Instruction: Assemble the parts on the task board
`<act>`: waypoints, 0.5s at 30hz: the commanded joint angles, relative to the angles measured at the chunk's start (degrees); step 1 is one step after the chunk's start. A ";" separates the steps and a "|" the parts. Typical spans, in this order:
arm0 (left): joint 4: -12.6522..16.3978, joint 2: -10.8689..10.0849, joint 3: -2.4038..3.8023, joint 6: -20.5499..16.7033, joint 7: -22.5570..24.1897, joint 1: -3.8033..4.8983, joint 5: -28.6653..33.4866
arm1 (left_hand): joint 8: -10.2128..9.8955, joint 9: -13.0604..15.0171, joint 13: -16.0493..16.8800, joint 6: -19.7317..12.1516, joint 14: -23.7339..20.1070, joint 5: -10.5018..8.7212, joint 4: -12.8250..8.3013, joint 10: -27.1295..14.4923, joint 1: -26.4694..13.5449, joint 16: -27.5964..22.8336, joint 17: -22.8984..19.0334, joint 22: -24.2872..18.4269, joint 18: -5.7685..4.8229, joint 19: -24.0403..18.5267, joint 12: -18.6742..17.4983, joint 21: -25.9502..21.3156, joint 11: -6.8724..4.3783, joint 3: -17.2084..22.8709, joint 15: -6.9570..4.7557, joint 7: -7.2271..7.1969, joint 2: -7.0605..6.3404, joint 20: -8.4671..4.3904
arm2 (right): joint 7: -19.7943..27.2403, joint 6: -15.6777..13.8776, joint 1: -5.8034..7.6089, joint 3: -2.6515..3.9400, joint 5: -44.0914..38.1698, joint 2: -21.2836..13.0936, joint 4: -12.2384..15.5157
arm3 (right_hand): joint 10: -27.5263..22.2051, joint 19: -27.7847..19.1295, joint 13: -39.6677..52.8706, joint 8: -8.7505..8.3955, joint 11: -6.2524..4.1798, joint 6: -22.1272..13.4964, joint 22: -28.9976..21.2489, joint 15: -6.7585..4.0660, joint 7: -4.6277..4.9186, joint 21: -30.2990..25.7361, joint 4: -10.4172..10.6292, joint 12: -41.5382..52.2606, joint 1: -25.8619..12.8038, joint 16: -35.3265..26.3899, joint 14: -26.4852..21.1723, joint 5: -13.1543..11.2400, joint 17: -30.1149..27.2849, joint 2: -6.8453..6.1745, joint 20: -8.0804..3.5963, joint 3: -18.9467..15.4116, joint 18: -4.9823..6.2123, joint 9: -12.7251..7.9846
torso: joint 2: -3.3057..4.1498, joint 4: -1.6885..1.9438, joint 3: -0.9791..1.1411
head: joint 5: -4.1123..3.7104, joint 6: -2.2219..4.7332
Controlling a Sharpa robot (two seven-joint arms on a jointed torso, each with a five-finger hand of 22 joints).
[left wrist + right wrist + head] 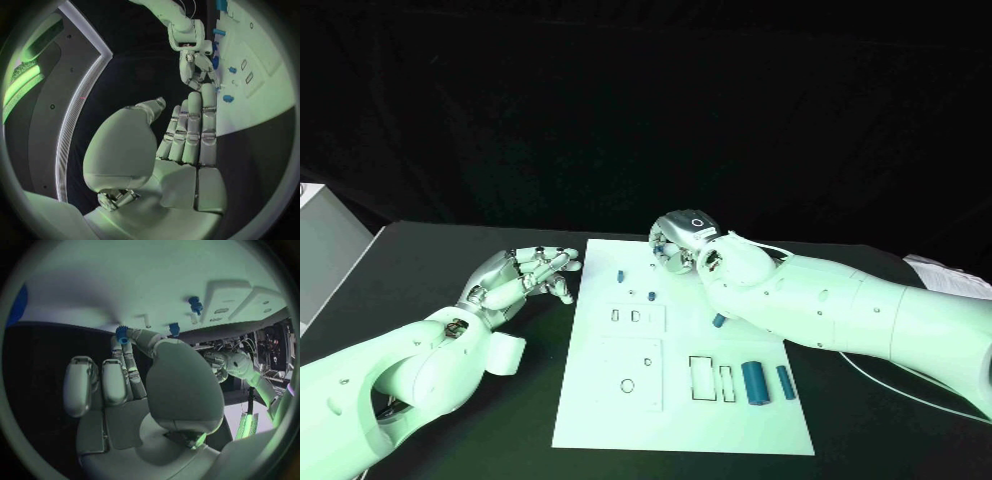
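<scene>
A small blue part (pixel 122 333) is pinched at the fingertips of the right hand (pixel 687 243) over the far edge of the task board (pixel 682 420). It is judged light, rigid and slippery, best taken by its sides. Two blue pegs (pixel 620 274) are seen standing nearby; larger blue cylinders (pixel 756 383) lie near right. The left hand (pixel 519 280), fingers loosely curled and holding nothing, rests left of the board.

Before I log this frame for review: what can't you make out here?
- Head view: the right hand covers the task board's far edge; what its fingertips touch is hidden.
- Right wrist view: a small blue part sits at the fingertips; grip unclear.
- Head view: the board's slots are too small to read.
</scene>
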 commanded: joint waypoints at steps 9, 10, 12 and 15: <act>0.11 0.07 0.08 1.19 0.28 0.02 -0.05 | -0.35 0.05 0.06 -0.22 -0.37 0.15 -0.03 -0.22 0.06 0.39 0.05 0.05 0.21 -0.39 -0.31 0.36 0.13 0.34 -0.09 0.02 0.31 -0.10 | 0.49 0.62 -0.35 -0.25 0.17 0.63 -1.07 | 0.50 1.55 1.59 -0.28 -1.01 -1.58 -0.50 0.21 0.57 -0.18 -0.34 -0.22 -1.44 0.12 0.93 -0.28 -0.76 -0.38 -0.04 0.22 -0.98 0.19 | 0.13 0.01 -0.01 | 0.06 0.12; 0.08 0.09 0.08 1.21 0.26 0.02 -0.05 | -0.35 0.05 0.06 -0.22 -0.37 0.15 -0.03 -0.22 0.06 0.39 0.05 0.05 0.21 -0.39 -0.31 0.36 0.13 0.34 -0.09 0.02 0.31 -0.10 | 0.63 0.32 -0.35 -0.25 0.31 0.70 -1.18 | -0.21 1.43 1.46 -0.59 -0.82 -2.14 -0.77 0.38 0.77 -0.43 -0.31 -0.28 -1.71 -0.01 0.81 -0.35 -1.09 -0.57 0.07 0.37 -0.93 0.16 | 0.13 0.01 -0.01 | 0.06 0.13; 0.02 0.13 0.08 1.23 0.24 0.02 -0.05 | -0.35 0.05 0.06 -0.22 -0.37 0.15 -0.03 -0.22 0.06 0.39 0.05 0.05 0.21 -0.39 -0.31 0.36 0.13 0.34 -0.09 0.02 0.31 -0.10 | 0.91 -0.27 -0.35 -0.25 0.59 0.80 -1.36 | -2.18 1.00 0.98 -1.39 -0.25 -3.54 -2.04 0.82 1.29 -1.50 -0.27 -0.33 -2.18 -0.64 0.43 -0.47 -2.40 -1.05 0.40 0.81 -0.69 0.02 | 0.13 0.01 -0.02 | 0.05 0.14; -0.03 0.16 0.08 1.25 0.22 0.02 -0.05 | -0.36 0.07 0.05 -0.24 -0.40 0.15 -0.09 -0.26 0.09 0.44 0.07 0.18 0.21 -0.52 -0.32 0.56 0.16 0.39 -0.07 0.05 0.29 -0.09 | 1.25 -0.87 -0.35 -0.25 0.94 0.87 -1.50 | -4.95 0.37 0.15 -2.40 0.52 -5.15 -4.00 1.43 1.92 -3.16 -0.24 -0.31 -2.78 -1.65 -0.15 -1.03 -4.41 -1.88 0.94 1.08 -0.33 -0.16 | 0.12 0.00 -0.03 | 0.04 0.13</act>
